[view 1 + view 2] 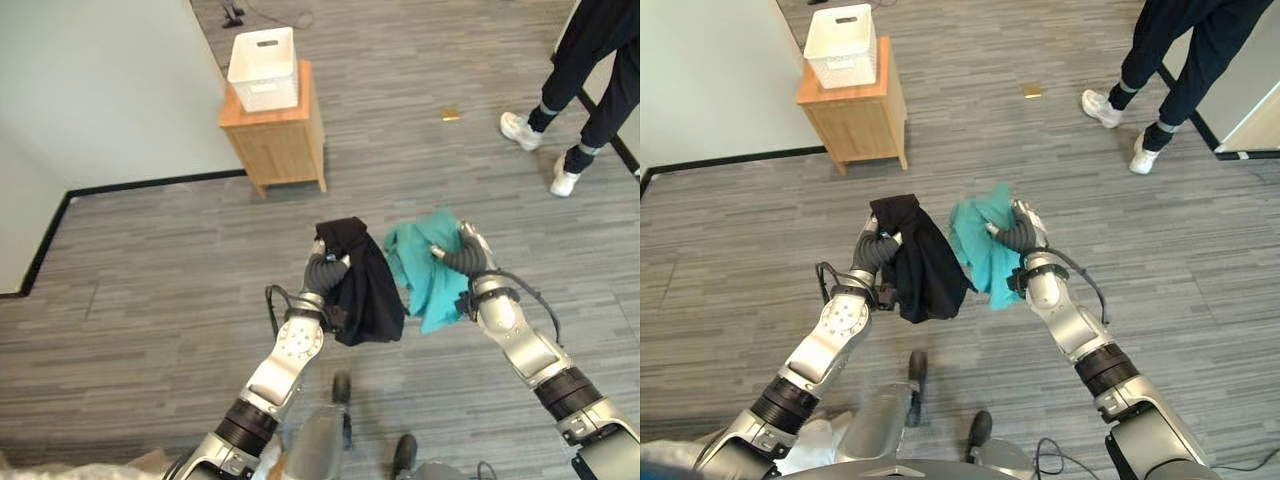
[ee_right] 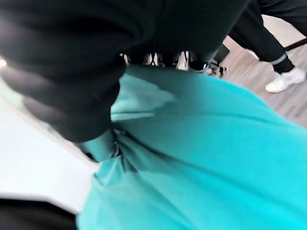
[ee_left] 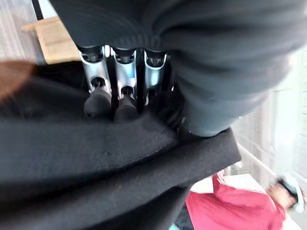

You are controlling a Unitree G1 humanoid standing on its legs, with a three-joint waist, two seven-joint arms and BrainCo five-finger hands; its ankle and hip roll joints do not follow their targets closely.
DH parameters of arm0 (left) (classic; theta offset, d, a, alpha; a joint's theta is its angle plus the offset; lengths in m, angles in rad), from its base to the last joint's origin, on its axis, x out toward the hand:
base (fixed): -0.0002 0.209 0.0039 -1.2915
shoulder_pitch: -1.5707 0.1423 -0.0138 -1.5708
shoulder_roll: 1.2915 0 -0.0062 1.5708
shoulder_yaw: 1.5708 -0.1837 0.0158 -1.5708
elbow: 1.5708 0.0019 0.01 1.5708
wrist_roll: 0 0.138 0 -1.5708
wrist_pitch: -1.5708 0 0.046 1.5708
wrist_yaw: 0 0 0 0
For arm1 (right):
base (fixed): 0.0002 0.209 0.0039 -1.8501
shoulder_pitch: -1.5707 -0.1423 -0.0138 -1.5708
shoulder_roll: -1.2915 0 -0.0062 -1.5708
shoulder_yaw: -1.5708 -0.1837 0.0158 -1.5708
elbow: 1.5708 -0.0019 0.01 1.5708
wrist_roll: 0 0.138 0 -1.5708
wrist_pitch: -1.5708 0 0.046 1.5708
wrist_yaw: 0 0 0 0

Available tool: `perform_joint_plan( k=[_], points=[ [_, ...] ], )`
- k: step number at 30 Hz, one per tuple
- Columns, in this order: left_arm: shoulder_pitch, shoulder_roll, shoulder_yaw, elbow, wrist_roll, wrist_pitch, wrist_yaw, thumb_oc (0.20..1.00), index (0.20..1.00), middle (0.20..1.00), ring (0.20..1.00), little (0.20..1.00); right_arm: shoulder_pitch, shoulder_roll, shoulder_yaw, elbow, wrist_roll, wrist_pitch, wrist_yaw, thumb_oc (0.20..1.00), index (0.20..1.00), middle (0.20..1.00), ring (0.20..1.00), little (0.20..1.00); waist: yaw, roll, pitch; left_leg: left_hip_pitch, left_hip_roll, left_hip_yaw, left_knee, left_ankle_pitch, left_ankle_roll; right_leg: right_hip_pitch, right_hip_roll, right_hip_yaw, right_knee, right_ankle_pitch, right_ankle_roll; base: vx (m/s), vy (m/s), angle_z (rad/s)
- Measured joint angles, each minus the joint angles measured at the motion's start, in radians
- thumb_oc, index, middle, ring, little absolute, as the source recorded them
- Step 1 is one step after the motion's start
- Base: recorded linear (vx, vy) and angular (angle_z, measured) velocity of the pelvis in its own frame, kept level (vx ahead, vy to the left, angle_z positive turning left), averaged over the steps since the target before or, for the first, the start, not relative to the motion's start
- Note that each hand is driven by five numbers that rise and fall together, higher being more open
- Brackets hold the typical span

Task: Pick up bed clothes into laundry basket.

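Left hand: left hand (image 1: 322, 272) raised in front of the robot, fingers (image 3: 98, 98) curled down onto a crumpled black cloth garment (image 1: 362, 285); the dark tips press into the fabric, so the hand is clamped on it.
Black garment: bunched under and past the left fingers, most of it hanging below them, clear of the floor.
Right hand: right hand (image 1: 462, 256) raised level with the left. A loose teal cloth garment (image 1: 425, 268) drapes over and around it. Right wrist view shows the fabric right up against the fingers, with the tips covered; I cannot tell how the fingers are set.
Teal garment: carried on the right hand, hanging on the inner side of the fingers, just beside the black garment; cannot tell whether the two touch.
Basket: white slotted plastic laundry basket (image 1: 264, 68) standing on a small wooden cabinet (image 1: 278, 134), well ahead of both sets of fingers and off toward the left-hand side.
Bystander: a person's legs in dark trousers and white shoes (image 1: 580, 75), far beyond the right fingers.
Done (judged): both garments lifted and in carry.
Left (judged): close the gap to the basket, bring each hand over its rim, release. Nothing is visible in the basket yet.
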State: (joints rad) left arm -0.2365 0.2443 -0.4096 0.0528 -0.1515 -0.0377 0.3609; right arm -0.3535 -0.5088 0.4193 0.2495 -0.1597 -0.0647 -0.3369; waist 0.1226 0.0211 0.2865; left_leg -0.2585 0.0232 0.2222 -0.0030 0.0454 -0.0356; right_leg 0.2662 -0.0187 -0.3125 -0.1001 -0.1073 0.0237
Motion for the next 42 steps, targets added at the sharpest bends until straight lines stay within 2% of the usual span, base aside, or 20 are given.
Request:
perform_joint_plan(
  k=[2, 4, 7, 8, 11, 12, 13, 14, 16, 21, 23, 24, 27, 28, 31, 33, 36, 39, 41, 42],
  points=[
    [0.036, 0.009, -0.002, -0.017, 0.0, 0.004, -0.001, 0.2, 0.2, 0.2, 0.2, 0.2, 0.014, 0.006, 0.001, -0.008, -0.006, 0.001, 0.004, 0.2, 0.2, 0.2, 0.2, 0.2, 0.022, 0.041, -0.021, 0.06, 0.001, -0.015, -0.032, 0.021, 0.025, 0.074, 0.011, 0.039, 0.0, -0.083, 0.024, 0.61, -0.002, -0.28],
    [0.057, 0.026, -0.007, -0.025, 0.0, 0.007, 0.006, 0.2, 0.2, 0.2, 0.2, 0.2, 0.031, 0.027, 0.001, -0.034, -0.039, 0.002, 0.017, 0.2, 0.2, 0.2, 0.2, 0.2, 0.054, 0.012, -0.035, 0.098, -0.051, -0.013, -0.026, 0.069, 0.023, 0.064, -0.046, 0.093, 0.101, -0.112, 0.063, 0.4, 0.01, -0.53],
    [0.022, 0.034, -0.026, -0.032, 0.0, 0.02, 0.016, 0.2, 0.2, 0.2, 0.2, 0.2, 0.045, 0.043, -0.001, -0.048, -0.04, 0.001, 0.016, 0.2, 0.2, 0.2, 0.2, 0.2, 0.04, -0.007, -0.044, 0.154, -0.11, -0.018, -0.039, 0.086, 0.056, -0.064, -0.146, 0.1, 0.486, -0.181, 0.15, 0.33, 0.062, 0.13],
    [-0.015, 0.035, -0.034, -0.026, -0.001, 0.026, 0.028, 0.2, 0.2, 0.2, 0.2, 0.2, 0.041, 0.057, -0.016, -0.045, -0.038, 0.001, 0.015, 0.2, 0.2, 0.2, 0.2, 0.2, 0.019, -0.013, -0.039, 0.174, -0.127, -0.049, -0.036, 0.071, 0.063, -0.195, -0.161, 0.147, 0.802, -0.139, 0.211, 0.35, 0.08, 0.59],
    [-0.074, 0.027, -0.051, -0.018, -0.001, 0.031, 0.045, 0.2, 0.2, 0.2, 0.2, 0.2, 0.062, 0.089, -0.023, -0.052, -0.034, 0.003, 0.012, 0.2, 0.2, 0.2, 0.2, 0.2, -0.012, 0.001, -0.026, 0.248, -0.121, -0.125, -0.036, -0.008, 0.095, -0.342, -0.161, 0.141, 0.963, -0.158, 0.199, 0.43, -0.028, 0.45],
    [-0.097, 0.027, -0.052, -0.014, -0.001, 0.032, 0.058, 0.2, 0.2, 0.2, 0.2, 0.2, 0.061, 0.107, -0.029, -0.055, -0.032, -0.002, 0.014, 0.2, 0.2, 0.2, 0.2, 0.2, -0.036, 0.013, -0.009, 0.282, -0.117, -0.134, -0.03, -0.006, 0.086, -0.397, -0.175, 0.118, 0.974, -0.181, 0.165, 0.39, -0.123, 0.61],
    [-0.11, 0.019, -0.059, -0.013, -0.001, 0.032, 0.058, 0.2, 0.2, 0.2, 0.2, 0.2, 0.081, 0.111, -0.032, -0.063, -0.024, -0.001, 0.017, 0.2, 0.2, 0.2, 0.2, 0.2, -0.067, 0.034, -0.003, 0.316, -0.112, -0.183, -0.032, -0.029, 0.056, -0.427, -0.168, 0.066, 0.829, -0.199, 0.124, 0.64, -0.256, 0.88],
    [-0.122, 0.025, -0.06, -0.021, -0.001, 0.026, 0.058, 0.2, 0.2, 0.2, 0.2, 0.2, 0.094, 0.114, -0.034, -0.071, -0.015, -0.001, 0.018, 0.2, 0.2, 0.2, 0.2, 0.2, -0.082, 0.037, 0.003, 0.339, -0.109, -0.181, -0.037, -0.027, 0.061, -0.451, -0.158, 0.041, 0.676, -0.18, 0.104, 0.27, -0.145, 0.84],
    [-0.109, 0.029, -0.053, -0.035, 0.0, 0.023, 0.055, 0.2, 0.2, 0.2, 0.2, 0.2, 0.113, 0.111, -0.041, -0.077, -0.004, -0.001, 0.019, 0.2, 0.2, 0.2, 0.2, 0.2, -0.098, 0.03, -0.003, 0.382, -0.122, -0.199, -0.052, -0.059, 0.057, -0.492, -0.133, 0.044, 0.491, -0.112, 0.091, 0.36, -0.199, 0.59],
    [-0.079, 0.036, -0.033, -0.029, 0.002, 0.019, 0.047, 0.2, 0.2, 0.2, 0.2, 0.2, 0.102, 0.091, -0.063, -0.076, 0.003, 0.001, 0.018, 0.2, 0.2, 0.2, 0.2, 0.2, -0.11, 0.035, -0.021, 0.431, -0.127, -0.274, -0.066, -0.118, 0.032, -0.514, -0.077, 0.041, 0.177, 0.163, 0.071, 0.44, -0.236, 0.43],
    [-0.07, 0.032, -0.033, 0.011, 0.002, 0.021, 0.044, 0.2, 0.2, 0.2, 0.2, 0.2, 0.103, 0.092, -0.056, -0.069, 0.0, 0.002, 0.018, 0.2, 0.2, 0.2, 0.2, 0.2, -0.114, 0.029, -0.025, 0.489, -0.128, -0.278, -0.062, -0.148, -0.011, -0.442, -0.093, -0.017, 0.036, 0.323, 0.034, 0.36, -0.228, 0.12],
    [-0.058, 0.024, -0.028, 0.017, 0.002, 0.022, 0.042, 0.2, 0.2, 0.2, 0.2, 0.2, 0.102, 0.085, -0.053, -0.059, -0.002, 0.004, 0.019, 0.2, 0.2, 0.2, 0.2, 0.2, -0.116, 0.05, -0.025, 0.514, -0.111, -0.286, -0.061, -0.16, -0.019, -0.415, -0.072, -0.035, 0.031, 0.333, -0.024, 0.42, -0.3, 0.09],
    [-0.022, -0.036, -0.029, 0.019, 0.0, 0.024, 0.024, 0.2, 0.2, 0.2, 0.2, 0.2, 0.122, 0.059, -0.054, -0.024, -0.027, 0.015, 0.019, 0.2, 0.2, 0.2, 0.2, 0.2, -0.121, 0.051, -0.033, 0.491, -0.077, -0.223, 0.15, -0.174, -0.053, -0.288, -0.057, -0.028, 0.016, 0.272, -0.07, 0.42, -0.397, 0.24],
    [-0.019, -0.044, -0.025, 0.018, 0.0, 0.02, 0.021, 0.2, 0.2, 0.2, 0.2, 0.2, 0.124, 0.044, -0.055, -0.026, -0.03, 0.015, 0.02, 0.2, 0.2, 0.2, 0.2, 0.2, -0.121, 0.051, -0.04, 0.482, -0.066, -0.204, 0.212, -0.149, -0.059, -0.269, -0.042, -0.034, 0.018, 0.25, -0.061, 0.21, -0.34, 0.0],
    [-0.012, -0.026, -0.007, 0.009, -0.003, -0.003, 0.017, 0.2, 0.2, 0.2, 0.2, 0.2, 0.096, 0.055, -0.057, -0.038, -0.036, 0.003, 0.02, 0.2, 0.2, 0.2, 0.2, 0.2, -0.074, 0.022, -0.052, 0.272, -0.024, -0.162, 0.668, -0.105, -0.041, -0.219, -0.026, -0.017, 0.013, 0.177, -0.097, 0.32, -0.33, -0.35],
    [-0.014, -0.013, -0.012, 0.006, -0.004, -0.005, 0.016, 0.2, 0.2, 0.2, 0.2, 0.2, 0.084, 0.074, -0.044, -0.034, -0.034, 0.008, 0.024, 0.2, 0.2, 0.2, 0.2, 0.2, -0.05, -0.013, -0.041, 0.194, 0.011, -0.12, 0.761, -0.135, -0.041, -0.201, -0.03, 0.03, 0.022, 0.133, -0.1, 0.25, -0.129, -0.28],
    [-0.007, 0.005, -0.012, 0.001, -0.004, -0.001, 0.016, 0.2, 0.2, 0.2, 0.2, 0.2, 0.066, 0.094, -0.008, -0.04, -0.03, 0.008, 0.047, 0.2, 0.2, 0.2, 0.2, 0.2, -0.009, -0.054, -0.017, 0.088, 0.028, -0.064, 0.56, -0.159, -0.038, -0.143, -0.058, 0.086, 0.0, 0.118, -0.083, 0.32, -0.028, -0.61],
    [0.006, 0.003, -0.01, 0.0, -0.004, -0.001, 0.016, 0.2, 0.2, 0.2, 0.2, 0.2, 0.082, 0.089, 0.023, -0.039, -0.027, 0.008, 0.061, 0.2, 0.2, 0.2, 0.2, 0.2, -0.009, -0.035, -0.014, 0.083, 0.031, -0.033, 0.208, -0.088, 0.001, -0.079, -0.062, 0.077, 0.001, 0.089, -0.037, 0.3, -0.02, -0.35],
    [0.016, -0.007, -0.015, 0.0, -0.004, -0.002, 0.014, 0.2, 0.2, 0.2, 0.2, 0.2, 0.104, 0.08, 0.028, -0.035, -0.028, 0.009, 0.063, 0.2, 0.2, 0.2, 0.2, 0.2, -0.003, -0.017, -0.02, 0.061, 0.017, -0.006, 0.079, -0.028, -0.001, -0.035, -0.061, 0.079, -0.003, 0.053, -0.005, 0.53, -0.062, 0.0],
    [0.024, -0.011, -0.011, -0.006, -0.003, 0.002, 0.005, 0.2, 0.2, 0.2, 0.2, 0.2, 0.142, 0.049, 0.003, -0.08, -0.012, 0.01, 0.078, 0.2, 0.2, 0.2, 0.2, 0.2, -0.014, 0.008, -0.033, 0.073, 0.039, 0.108, 0.031, -0.035, -0.019, -0.016, -0.052, 0.042, -0.002, 0.009, 0.025, 0.43, -0.032, 0.34]
  ],
)
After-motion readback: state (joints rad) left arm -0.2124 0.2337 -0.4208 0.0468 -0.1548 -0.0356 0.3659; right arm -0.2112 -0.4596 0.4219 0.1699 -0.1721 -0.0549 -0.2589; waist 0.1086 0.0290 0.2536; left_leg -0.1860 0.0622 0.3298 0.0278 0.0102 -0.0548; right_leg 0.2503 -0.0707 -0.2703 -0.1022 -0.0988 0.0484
